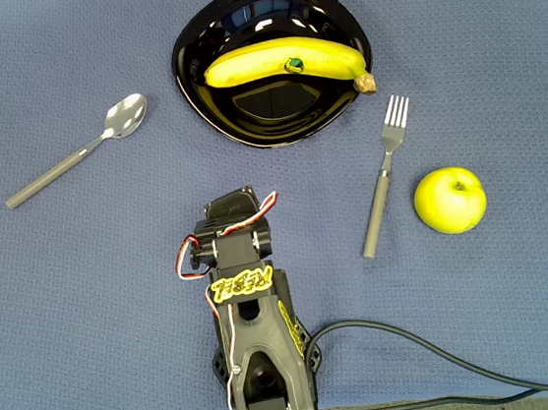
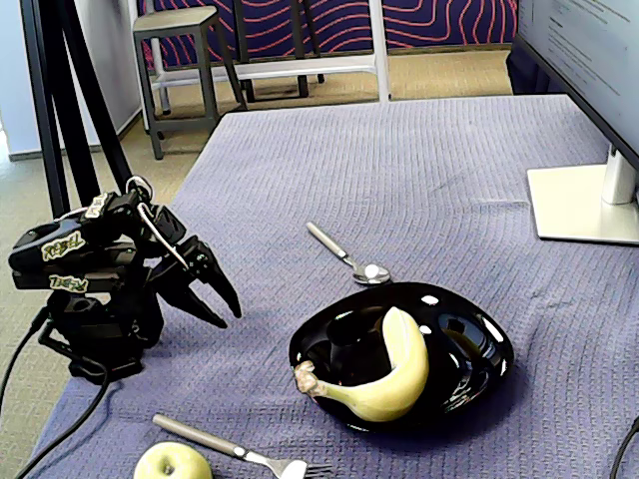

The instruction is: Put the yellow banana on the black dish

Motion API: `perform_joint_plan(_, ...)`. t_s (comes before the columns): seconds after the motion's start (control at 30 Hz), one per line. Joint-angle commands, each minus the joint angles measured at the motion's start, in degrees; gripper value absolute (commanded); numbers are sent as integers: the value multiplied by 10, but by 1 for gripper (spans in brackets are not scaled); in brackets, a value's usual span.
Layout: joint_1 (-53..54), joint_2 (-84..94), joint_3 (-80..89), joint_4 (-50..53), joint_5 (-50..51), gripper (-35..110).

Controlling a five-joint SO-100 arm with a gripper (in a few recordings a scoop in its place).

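Blue cloth table (image 1: 59, 318), yellow banana (image 1: 283, 63) resting in black dish (image 1: 204, 96), gripper (image 2: 218, 304) parted, empty, apple (image 2: 172, 464) cropped.

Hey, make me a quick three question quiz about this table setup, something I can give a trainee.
1. True or false: the yellow banana lies in the black dish.
2. In the overhead view, which thing lies nearest the apple? A) the spoon B) the fork C) the monitor stand
3. Fill in: the claw is ____ and holds nothing.

Key:
1. True; its stem tip sticks out over the rim.
2. B; the fork lies just left of the apple, apart from it.
3. Open; in the fixed view its fingers are spread and it hangs apart from the dish.
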Motion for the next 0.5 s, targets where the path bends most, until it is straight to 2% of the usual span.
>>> perform_joint_plan(0.0,2,-6,-15,-1,35,0)
perform_joint_plan(0.47,2,4,-9,-3,99,0)
